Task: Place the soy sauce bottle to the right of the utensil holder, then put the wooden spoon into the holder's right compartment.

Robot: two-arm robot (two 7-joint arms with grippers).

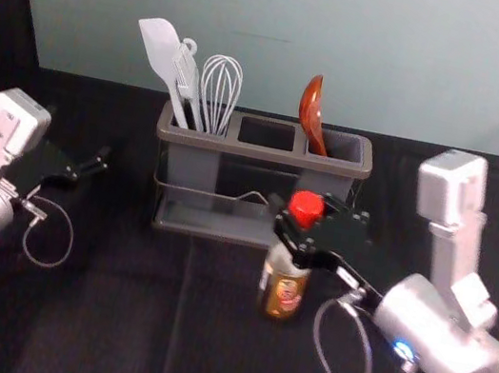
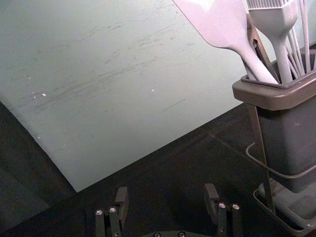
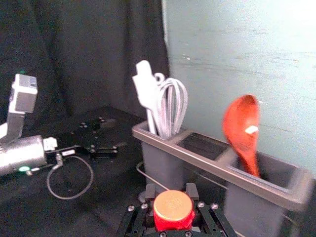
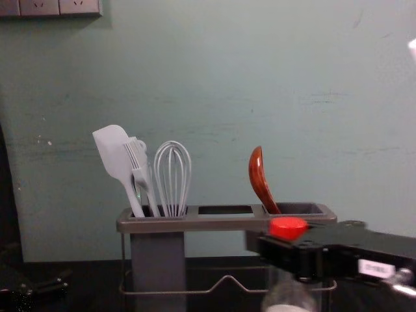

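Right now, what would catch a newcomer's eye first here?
Probably the bright red cap of the bottle, held in the right arm's fingers in front of the utensil holder. Next comes the glossy reddish-brown spoon, upright but leaning in the holder's right compartment. Then the pale spatula and whisk, at its left end.

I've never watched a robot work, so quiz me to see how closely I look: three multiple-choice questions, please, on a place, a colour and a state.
1. In which of the utensil holder's compartments is the wooden spoon?
A left
B middle
C right

2. What colour is the bottle cap?
A red
B blue
C green

3. How is the soy sauce bottle?
A lying flat
B gripped
C untouched

Right letters:
1 C: its handle goes down into the right compartment.
2 A: a red top shows above the gripper.
3 B: the right gripper's fingers close on its neck from both sides.
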